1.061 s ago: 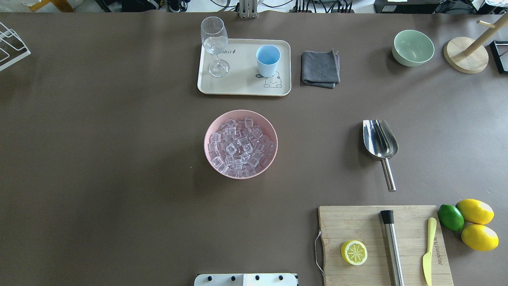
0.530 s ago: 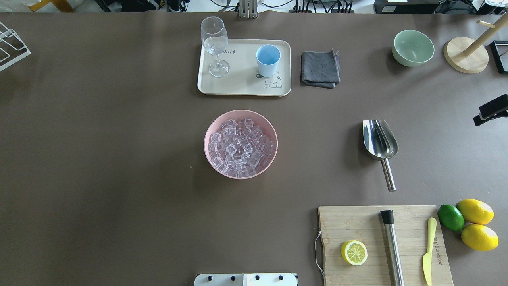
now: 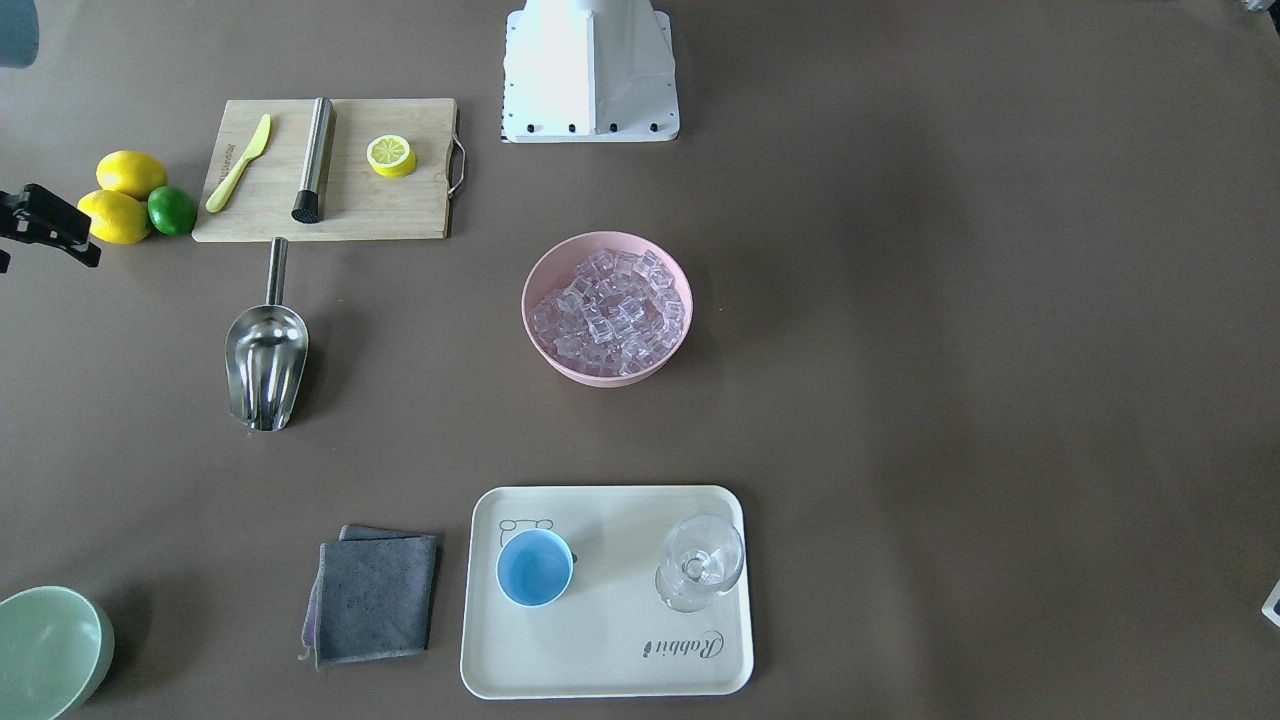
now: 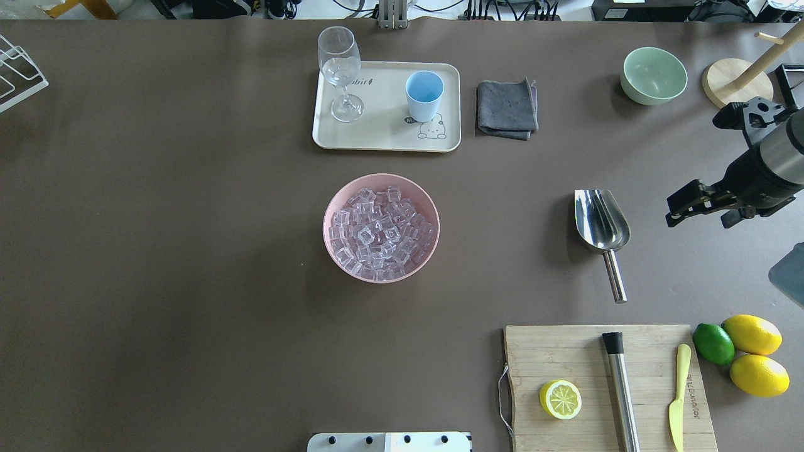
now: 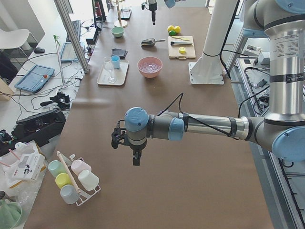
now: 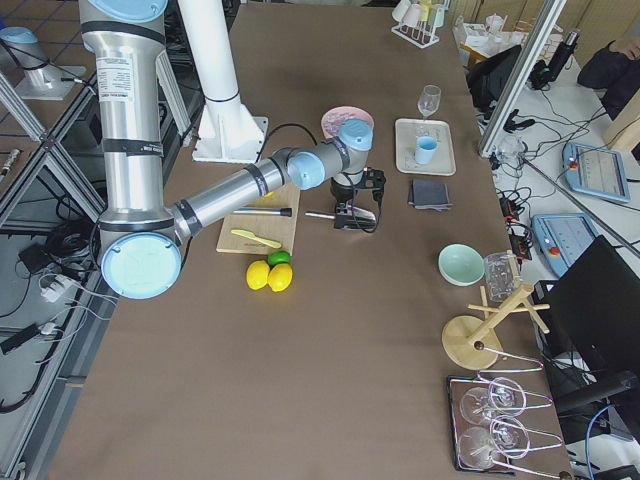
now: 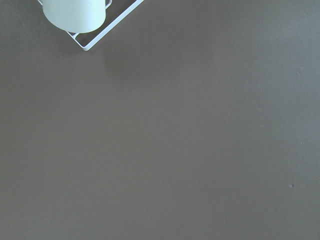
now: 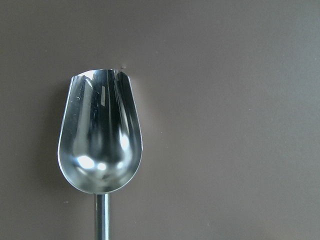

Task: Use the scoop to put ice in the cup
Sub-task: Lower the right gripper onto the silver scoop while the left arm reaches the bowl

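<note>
table (image 4: 157,282): brown, matte | floor (image 5: 26,67): pale | cables (image 5: 45,98): strewn on floor | chair (image 5: 13,40): white | light: soft shadows

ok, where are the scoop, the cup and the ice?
scoop (image 4: 601,220): overhead view, middle of the trough.
cup (image 4: 424,88): overhead view, inside its round mouth.
ice (image 4: 379,231): overhead view, centre of the pile.

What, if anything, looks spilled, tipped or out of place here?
Nothing stands out. The ice sits inside the pink bowl, the cup and stemmed glass stand upright on the tray, and the scoop lies empty on the table.
</note>
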Action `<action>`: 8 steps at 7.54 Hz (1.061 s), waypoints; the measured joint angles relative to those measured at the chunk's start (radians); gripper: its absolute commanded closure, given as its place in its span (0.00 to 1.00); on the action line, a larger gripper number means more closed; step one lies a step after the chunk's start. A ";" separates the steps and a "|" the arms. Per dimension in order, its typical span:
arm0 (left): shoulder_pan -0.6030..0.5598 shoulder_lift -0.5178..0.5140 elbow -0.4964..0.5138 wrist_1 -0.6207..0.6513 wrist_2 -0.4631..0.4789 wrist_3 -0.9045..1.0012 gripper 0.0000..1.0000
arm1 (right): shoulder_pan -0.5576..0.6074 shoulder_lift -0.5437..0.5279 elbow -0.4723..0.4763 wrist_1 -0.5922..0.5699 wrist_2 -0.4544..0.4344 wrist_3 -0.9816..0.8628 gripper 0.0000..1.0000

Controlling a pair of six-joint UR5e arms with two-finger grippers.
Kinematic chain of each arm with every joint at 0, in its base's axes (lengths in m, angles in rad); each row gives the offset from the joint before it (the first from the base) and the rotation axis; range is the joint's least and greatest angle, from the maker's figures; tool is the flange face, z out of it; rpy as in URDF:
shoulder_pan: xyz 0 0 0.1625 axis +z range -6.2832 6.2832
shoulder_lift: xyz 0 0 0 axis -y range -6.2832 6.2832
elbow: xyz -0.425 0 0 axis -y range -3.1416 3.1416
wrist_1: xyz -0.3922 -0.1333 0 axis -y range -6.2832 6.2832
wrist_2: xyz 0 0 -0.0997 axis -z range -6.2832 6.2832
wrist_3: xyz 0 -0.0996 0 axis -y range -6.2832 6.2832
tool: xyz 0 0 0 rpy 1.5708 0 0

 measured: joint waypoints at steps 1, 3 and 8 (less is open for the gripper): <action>0.000 -0.002 0.000 0.000 -0.001 -0.001 0.02 | -0.062 0.006 0.000 0.002 -0.042 0.050 0.01; 0.012 -0.015 -0.007 -0.006 -0.010 -0.013 0.02 | -0.184 0.007 -0.007 0.028 -0.127 0.143 0.01; 0.295 -0.181 -0.097 -0.012 -0.013 -0.048 0.02 | -0.337 0.008 -0.057 0.150 -0.219 0.279 0.06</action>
